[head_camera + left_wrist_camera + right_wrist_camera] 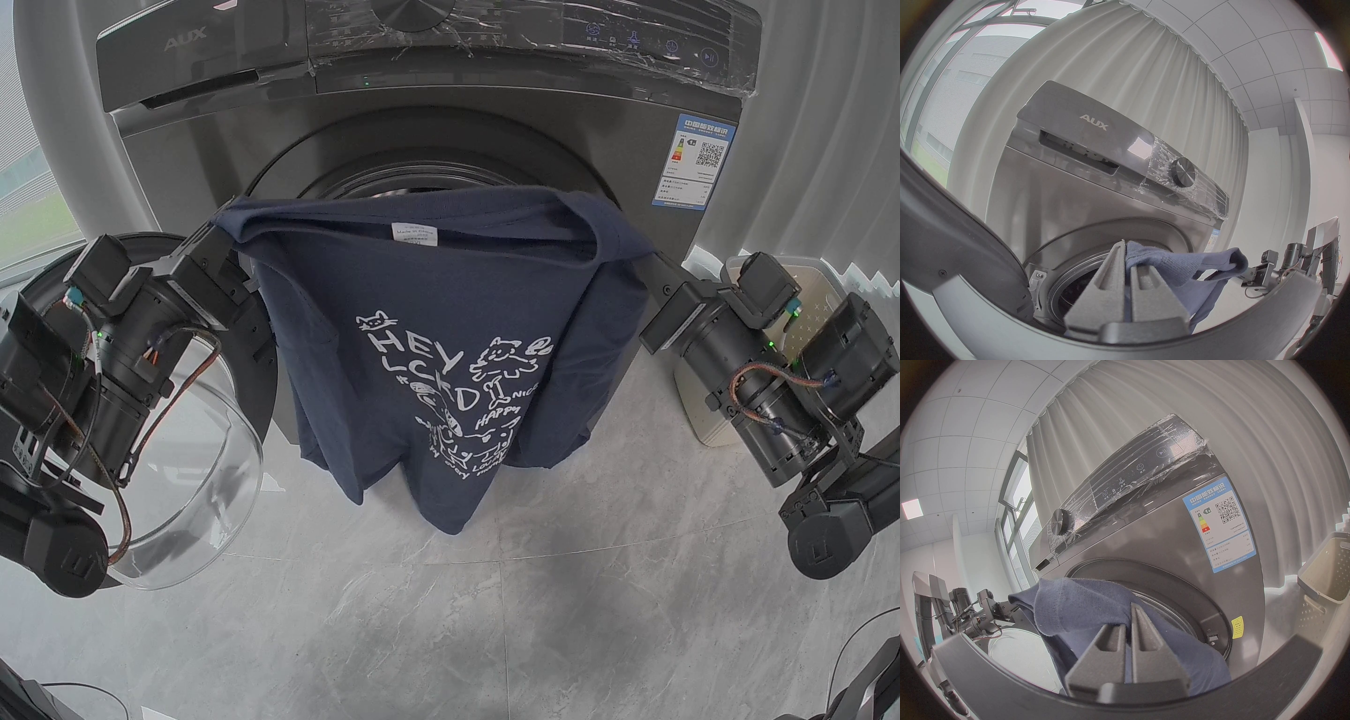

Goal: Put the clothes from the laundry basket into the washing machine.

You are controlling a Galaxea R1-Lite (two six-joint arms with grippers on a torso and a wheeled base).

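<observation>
A navy T-shirt [450, 356] with a white cartoon print hangs spread out in front of the grey washing machine [422, 122], covering most of the round drum opening; its lower hem hangs free above the pale marble-patterned floor [562, 609]. The left tool [220, 239] grips the shirt's top edge at about 10 o'clock of the garment. In the left wrist view its two grey fingers are pressed almost together, with a fold of blue cloth [1181, 267] pinched between them [1128, 262]. The right tool [649, 270] holds the opposite top corner at about 2 o'clock. The right wrist view shows its fingers likewise closed tight on the fabric [1083, 603], with the tips meeting at [1127, 622]. The stretch of cloth between the two tools lies roughly level, and a small white label sits just below the collar fold. The machine's door [202, 487], with its clear bulging glass, stands swung open at 8 o'clock of the drum, behind the left arm. A cream perforated laundry basket [830, 305] stands on the floor at 3 o'clock of the machine, beside the white curtain [825, 141], behind the right arm; what lies inside it cannot be made out.
</observation>
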